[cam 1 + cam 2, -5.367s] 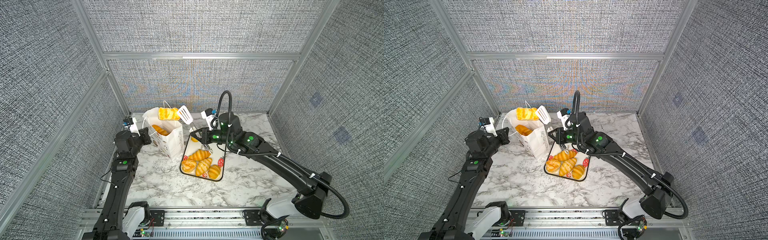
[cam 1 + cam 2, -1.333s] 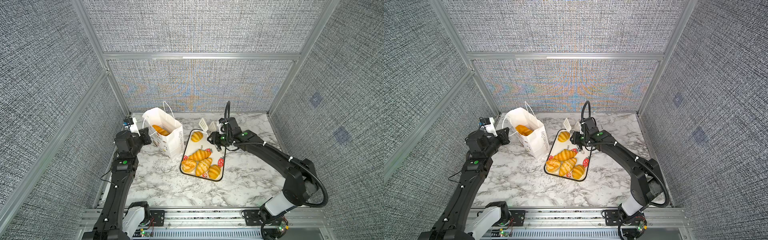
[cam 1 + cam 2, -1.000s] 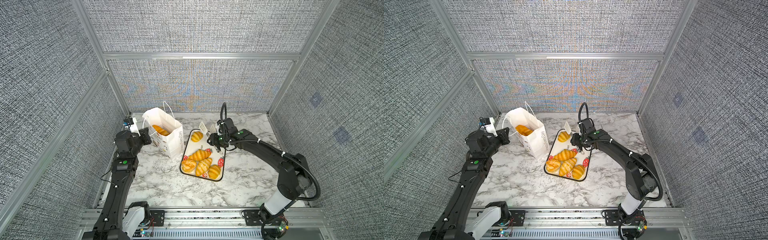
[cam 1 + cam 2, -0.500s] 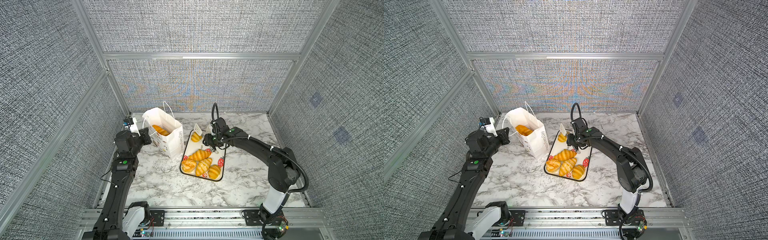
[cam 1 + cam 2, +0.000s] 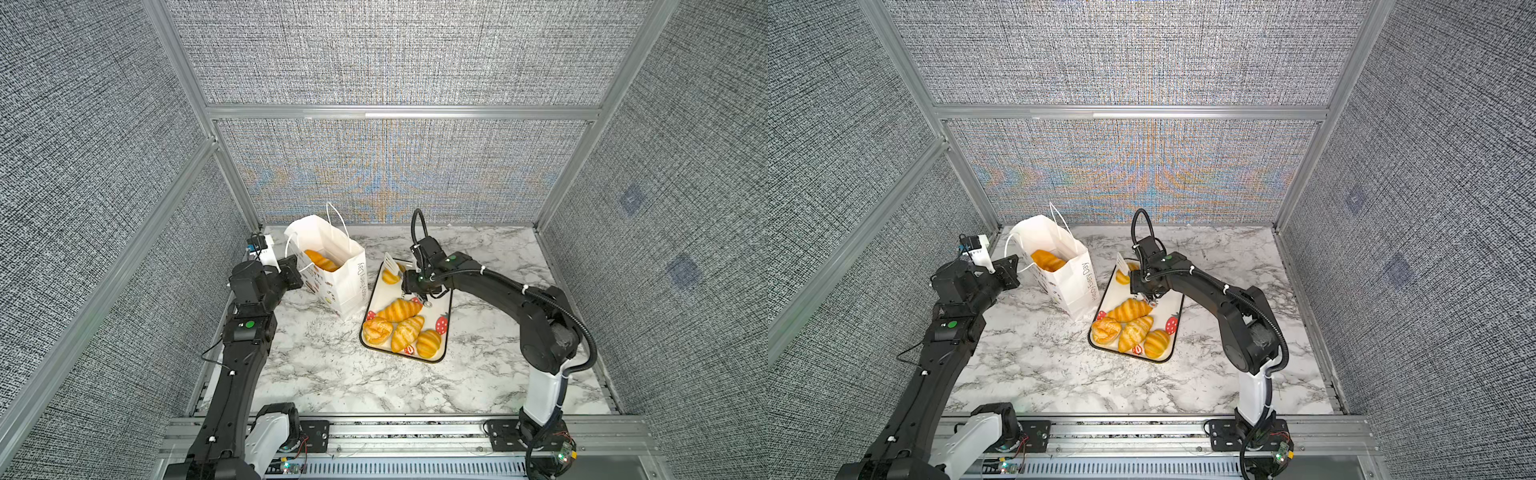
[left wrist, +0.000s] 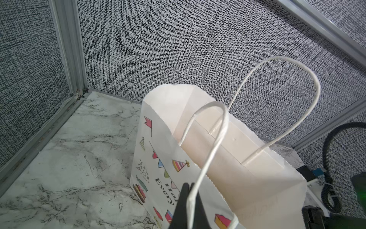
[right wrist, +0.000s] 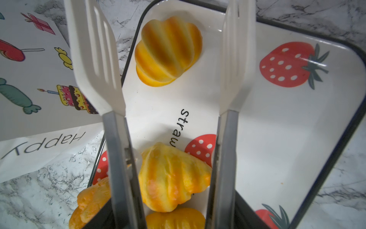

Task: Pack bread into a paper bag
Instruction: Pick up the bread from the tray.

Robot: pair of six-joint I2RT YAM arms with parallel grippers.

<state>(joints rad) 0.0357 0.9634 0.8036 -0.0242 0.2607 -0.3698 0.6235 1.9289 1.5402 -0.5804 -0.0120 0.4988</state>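
Note:
The white paper bag (image 5: 338,282) (image 5: 1077,282) stands open at the back left with bread (image 5: 322,261) inside. My left gripper (image 6: 188,190) (image 5: 293,272) is shut on its near cord handle (image 6: 208,158). My right gripper (image 7: 162,19) (image 5: 412,286) carries white slotted tong blades (image 7: 95,59), open. They hang low over the far end of the tray (image 7: 277,128), flanking a ridged oval roll (image 7: 168,51) (image 5: 390,275) without touching it. A croissant (image 7: 170,174) (image 5: 400,308) and other bread (image 5: 406,332) lie nearer on the tray.
The strawberry-print tray (image 5: 436,307) (image 5: 1169,307) lies on the marble table right beside the bag. Grey panel walls close in the back and both sides. The bag's printed side (image 7: 39,79) is close to one tong blade.
The bread held over the bag earlier is now gone from the tongs. Over the last second my right arm swung left to the tray's far end and its blades spread wider. The left arm stayed still.

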